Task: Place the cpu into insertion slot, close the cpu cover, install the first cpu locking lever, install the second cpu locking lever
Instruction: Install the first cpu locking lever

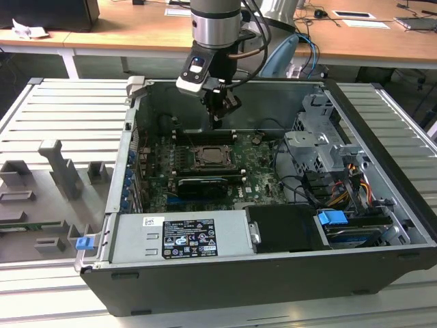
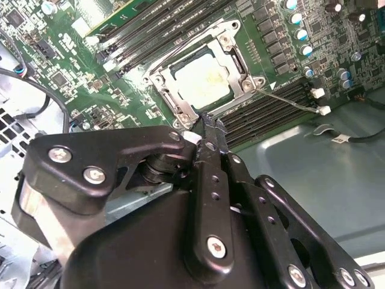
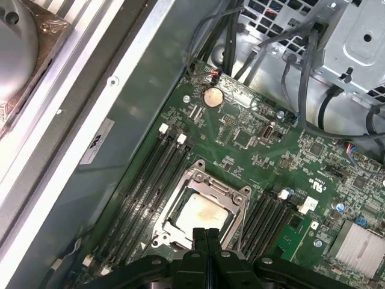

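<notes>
First wrist view shows empty jaws pinched together near the cpu (image 3: 201, 214), memory slots (image 3: 141, 189) flanking it.

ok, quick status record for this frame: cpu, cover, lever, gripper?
cpu: small flat silvery-beige square chip, seated inside the cover's window
cover: thin square silver metal frame plate, lying flat around the chip
lever: thin metal lever rod, angled out from a cover corner across the memory slots, looks unlatched
gripper: black gripper above the cover's edge, fingers shut, holding nothing
</notes>
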### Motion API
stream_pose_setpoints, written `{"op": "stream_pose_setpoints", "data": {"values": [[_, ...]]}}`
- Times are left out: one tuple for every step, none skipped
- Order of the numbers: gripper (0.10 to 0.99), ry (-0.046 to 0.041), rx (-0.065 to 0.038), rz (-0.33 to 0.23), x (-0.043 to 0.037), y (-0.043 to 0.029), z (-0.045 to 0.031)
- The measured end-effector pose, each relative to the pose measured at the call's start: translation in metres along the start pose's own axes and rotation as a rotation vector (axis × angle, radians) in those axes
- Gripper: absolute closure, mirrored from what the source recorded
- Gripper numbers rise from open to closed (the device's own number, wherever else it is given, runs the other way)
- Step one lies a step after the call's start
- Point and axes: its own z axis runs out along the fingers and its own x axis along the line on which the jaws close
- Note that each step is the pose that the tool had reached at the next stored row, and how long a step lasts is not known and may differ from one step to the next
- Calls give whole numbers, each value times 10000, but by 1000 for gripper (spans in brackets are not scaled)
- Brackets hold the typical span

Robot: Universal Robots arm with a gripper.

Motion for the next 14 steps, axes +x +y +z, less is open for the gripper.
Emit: {"op": "stream_pose_setpoints", "data": {"values": [[980, 6, -3, -110, 0, 0, 0], [980, 13, -6, -221, 0, 0, 0], [980, 19, -9, -328, 0, 0, 0], [980, 27, -12, -452, 0, 0, 0], [980, 31, -15, -527, 0, 0, 0], [980, 34, -16, -586, 0, 0, 0], [980, 39, -18, -679, 0, 0, 0], [980, 45, -21, -774, 0, 0, 0], [980, 49, -23, -837, 0, 0, 0], [980, 59, -28, -1022, 0, 0, 0], [980, 63, -29, -1080, 0, 0, 0], [980, 68, -32, -1171, 0, 0, 0], [980, 74, -35, -1262, 0, 0, 0], [980, 79, -37, -1347, 0, 0, 0]]}}
